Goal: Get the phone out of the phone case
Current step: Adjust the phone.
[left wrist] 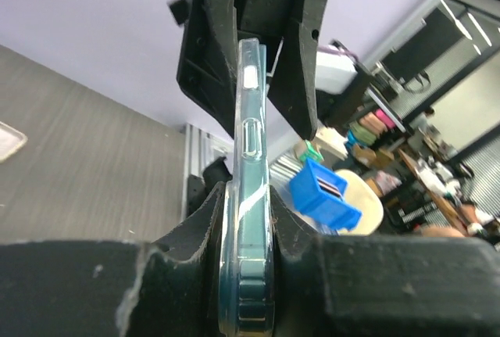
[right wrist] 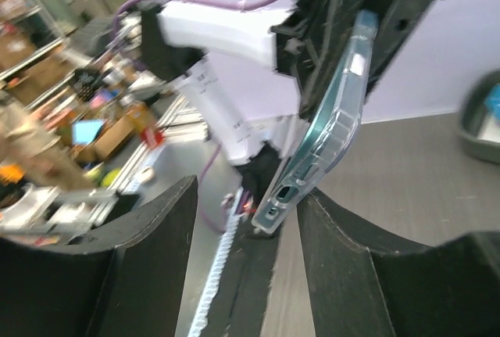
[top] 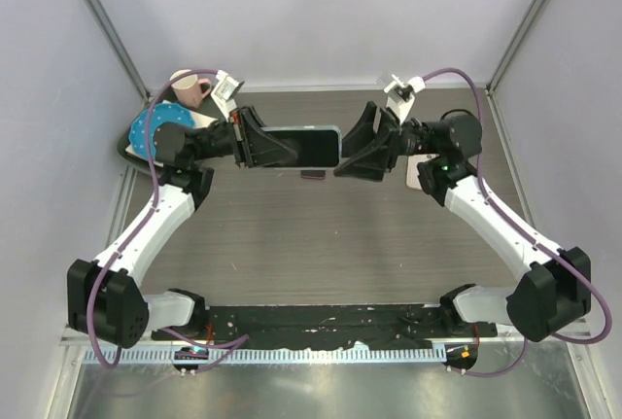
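The teal phone in its clear case [top: 309, 145] hangs above the table's back middle, lying left to right. My left gripper [top: 260, 145] is shut on its left end; in the left wrist view the phone and case [left wrist: 248, 196] stand edge-on, pinched between both pads. My right gripper [top: 356, 154] is open at the phone's right end. In the right wrist view the phone's end [right wrist: 312, 165] sits between the spread fingers, close to the right finger [right wrist: 351, 259] and far from the left finger [right wrist: 148, 251]. I cannot tell whether it touches the right finger.
A pink mug [top: 187, 87] and a blue disc [top: 146, 132] sit at the back left. A small dark object [top: 312, 175] lies on the table under the phone. A pale flat item [top: 417, 172] lies under the right arm. A grey bowl [right wrist: 480, 118] shows at the right wrist view's right edge.
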You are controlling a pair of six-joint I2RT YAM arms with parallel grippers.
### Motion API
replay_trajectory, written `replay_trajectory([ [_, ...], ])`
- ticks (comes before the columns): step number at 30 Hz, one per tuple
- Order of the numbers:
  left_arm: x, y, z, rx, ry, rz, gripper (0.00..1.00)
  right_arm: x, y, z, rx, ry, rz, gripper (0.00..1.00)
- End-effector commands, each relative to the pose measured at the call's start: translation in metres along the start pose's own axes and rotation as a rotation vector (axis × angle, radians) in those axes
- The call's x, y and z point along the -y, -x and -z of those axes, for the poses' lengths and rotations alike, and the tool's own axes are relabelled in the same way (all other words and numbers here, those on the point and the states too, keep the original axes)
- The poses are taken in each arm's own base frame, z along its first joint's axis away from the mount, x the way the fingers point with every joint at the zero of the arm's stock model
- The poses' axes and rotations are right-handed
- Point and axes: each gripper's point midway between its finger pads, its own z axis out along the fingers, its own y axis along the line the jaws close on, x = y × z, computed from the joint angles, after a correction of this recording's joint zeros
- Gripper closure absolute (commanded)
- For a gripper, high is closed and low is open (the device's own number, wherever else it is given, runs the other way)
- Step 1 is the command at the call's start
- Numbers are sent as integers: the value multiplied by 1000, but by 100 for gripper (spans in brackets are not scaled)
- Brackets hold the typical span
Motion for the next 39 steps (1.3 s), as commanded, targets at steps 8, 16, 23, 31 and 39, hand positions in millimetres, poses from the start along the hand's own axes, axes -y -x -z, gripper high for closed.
replay_trajectory([
  [8, -43, 26, 6, 128, 157, -9, 100, 27, 70, 3, 217, -304, 156, 39],
  [16, -29, 24, 8, 117, 129, -50, 100, 44, 77, 14, 395, -289, -13, 42],
  [23, -19, 35, 8, 153, 118, -86, 100, 46, 67, 18, 419, -281, -50, 41],
  [31, -16, 60, 5, 173, 133, -82, 100, 62, 19, 21, 189, -360, 26, 35],
  [39, -16, 55, 6, 171, 123, -66, 100, 66, 20, 14, 160, -335, 37, 39],
])
